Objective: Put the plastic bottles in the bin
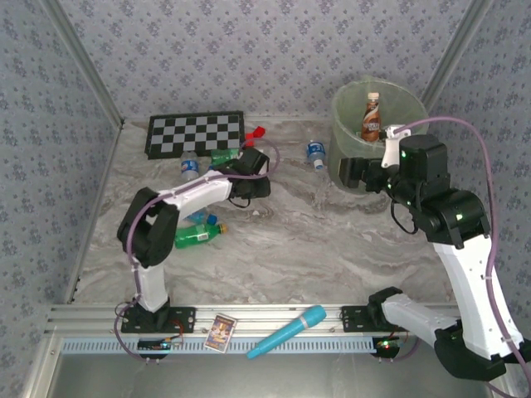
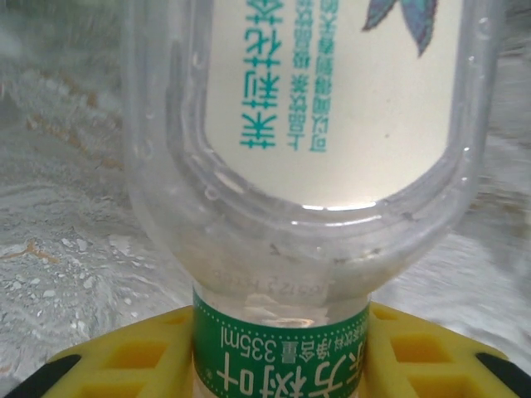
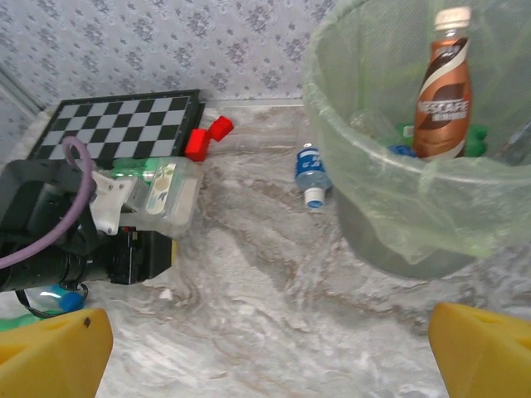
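Plastic, thin-walled and see-through: the clear bottle (image 2: pixel 332 124) looks empty or nearly so, so prob. light, a bit squashy at mid-body and slick where the white label wraps it. It's left of centre on the marble-look table (image 1: pixel 332 249), toward the far side, just near of the chessboard (image 1: pixel 195 133); resting or just lifted, can't tell. Left gripper (image 2: pixel 280 373) has its yellow fingers pressed either side of the green band at the bottle's narrow part, jaws drawn in onto it. Fair spot, likely stiffer than the belly, though a round neck could swivel in the pads. Right gripper (image 3: pixel 270 352) is spread wide w/ nothing btwn its tips, just near-left of the bin (image 3: pixel 373 191). Bin sits far right; a brown bottle (image 3: pixel 442 91) stands inside. Route to it crosses bare table, but a blue-label bottle (image 3: pixel 310 174) lies just left of the bin and the right arm is parked by its near side, so clearance there is the worry. Red block (image 3: pixel 206 137) and a green bottle (image 1: pixel 222 156) crowd the far side of the grip.
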Motion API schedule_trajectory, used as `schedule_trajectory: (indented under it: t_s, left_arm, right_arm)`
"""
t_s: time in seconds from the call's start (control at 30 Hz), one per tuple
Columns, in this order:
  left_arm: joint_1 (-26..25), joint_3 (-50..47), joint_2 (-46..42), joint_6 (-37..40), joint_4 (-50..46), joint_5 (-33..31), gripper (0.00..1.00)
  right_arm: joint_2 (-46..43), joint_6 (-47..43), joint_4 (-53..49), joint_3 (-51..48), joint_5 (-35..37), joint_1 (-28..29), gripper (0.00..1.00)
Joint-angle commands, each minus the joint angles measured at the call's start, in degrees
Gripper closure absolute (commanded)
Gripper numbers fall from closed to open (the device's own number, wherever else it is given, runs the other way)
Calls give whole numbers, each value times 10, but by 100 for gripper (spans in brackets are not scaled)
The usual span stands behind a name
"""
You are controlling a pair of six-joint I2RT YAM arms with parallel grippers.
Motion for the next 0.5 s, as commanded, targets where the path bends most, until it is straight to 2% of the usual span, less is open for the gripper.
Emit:
schedule_trajectory:
  t_s: [0.0, 0.13, 0.27, 0.47]
  left_arm:
    - [-8, -10, -76, 44, 20, 33, 62]
    - [-10, -22, -137, 67, 38, 114, 63]
    - [-20, -27, -194, 99, 29, 158, 63]
    - [-38, -43, -263, 132, 23, 198, 63]
  right_arm:
    - [3, 59, 35, -12, -52, -4, 1]
    - [1, 113, 99, -44, -125, -27, 0]
    - [0, 185, 172, -80, -199, -53, 0]
    - [6, 245, 256, -111, -230, -47, 3]
